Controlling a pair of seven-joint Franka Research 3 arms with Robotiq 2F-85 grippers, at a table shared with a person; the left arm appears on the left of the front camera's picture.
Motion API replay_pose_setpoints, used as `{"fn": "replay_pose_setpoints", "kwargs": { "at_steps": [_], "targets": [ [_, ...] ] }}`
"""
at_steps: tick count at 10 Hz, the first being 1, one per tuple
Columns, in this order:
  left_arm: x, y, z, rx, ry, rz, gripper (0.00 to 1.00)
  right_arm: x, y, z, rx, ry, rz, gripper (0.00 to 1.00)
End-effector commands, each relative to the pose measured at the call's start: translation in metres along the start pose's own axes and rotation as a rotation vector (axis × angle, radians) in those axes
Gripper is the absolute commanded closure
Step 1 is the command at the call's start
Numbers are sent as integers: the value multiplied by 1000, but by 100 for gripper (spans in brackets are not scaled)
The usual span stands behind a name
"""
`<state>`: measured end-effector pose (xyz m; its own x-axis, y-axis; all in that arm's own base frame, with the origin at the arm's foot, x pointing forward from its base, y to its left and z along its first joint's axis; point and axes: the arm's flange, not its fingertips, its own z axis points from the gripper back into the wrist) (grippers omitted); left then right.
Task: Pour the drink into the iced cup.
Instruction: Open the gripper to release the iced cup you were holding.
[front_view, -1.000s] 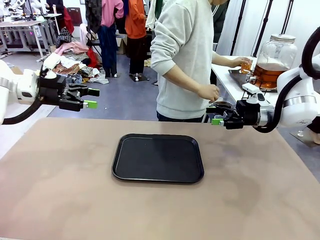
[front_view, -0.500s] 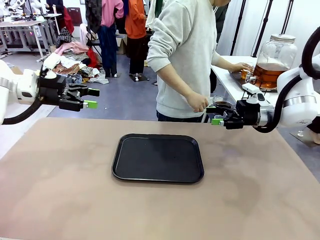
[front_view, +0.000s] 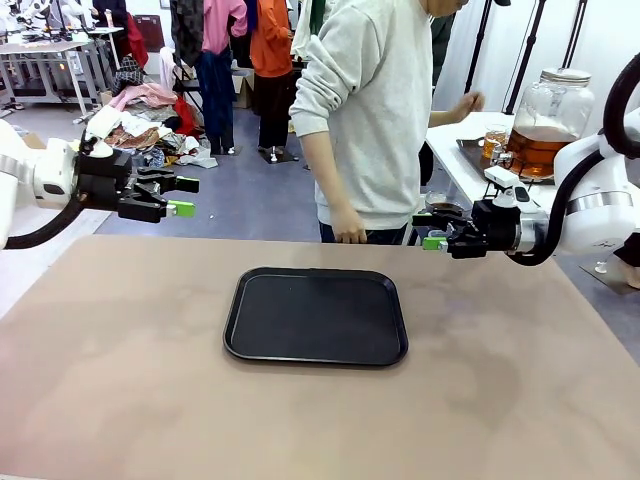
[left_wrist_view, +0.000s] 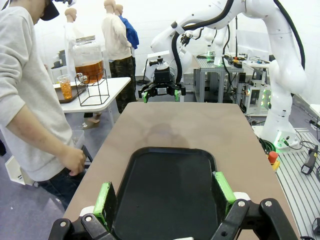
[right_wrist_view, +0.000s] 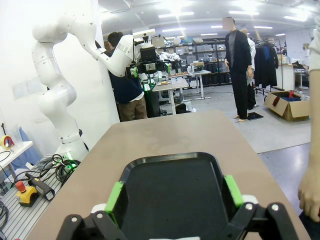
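The drink (front_view: 540, 150) is amber liquid filling the lower part of a large clear lidded jar (front_view: 548, 108) on a wire stand, on a white side table at the far right. A clear cup (front_view: 493, 140) with amber liquid stands by the jar's tap; I cannot make out ice in it. From the left wrist the jar (left_wrist_view: 90, 62) and cup (left_wrist_view: 66, 88) appear at upper left. My left gripper (front_view: 183, 196) hovers open and empty above the table's far-left edge. My right gripper (front_view: 430, 231) hovers open and empty at the far right, below the side table.
A black tray (front_view: 316, 352) lies mid-table, in front of both grippers (left_wrist_view: 164, 195) (right_wrist_view: 174, 195). A person in a grey sweatshirt (front_view: 370, 110) stands at the far edge, one hand (front_view: 350, 236) low by the table, the other hand (front_view: 470, 102) raised near the jar.
The person's hand left the cup and rose. Their other hand dropped from beside my right gripper toward the table edge. Both grippers stayed still and open.
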<state>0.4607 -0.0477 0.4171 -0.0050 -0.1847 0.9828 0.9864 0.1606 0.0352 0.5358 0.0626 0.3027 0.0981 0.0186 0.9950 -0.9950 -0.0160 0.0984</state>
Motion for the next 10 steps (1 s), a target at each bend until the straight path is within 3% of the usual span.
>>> {"fn": "replay_pose_setpoints", "kwargs": {
  "at_steps": [1, 10],
  "targets": [
    [1, -1, 1, 1, -1, -4, 0, 3, -1, 0, -1, 0, 2, 0],
    [1, -1, 1, 1, -1, -4, 0, 3, -1, 0, -1, 0, 2, 0]
  ]
}}
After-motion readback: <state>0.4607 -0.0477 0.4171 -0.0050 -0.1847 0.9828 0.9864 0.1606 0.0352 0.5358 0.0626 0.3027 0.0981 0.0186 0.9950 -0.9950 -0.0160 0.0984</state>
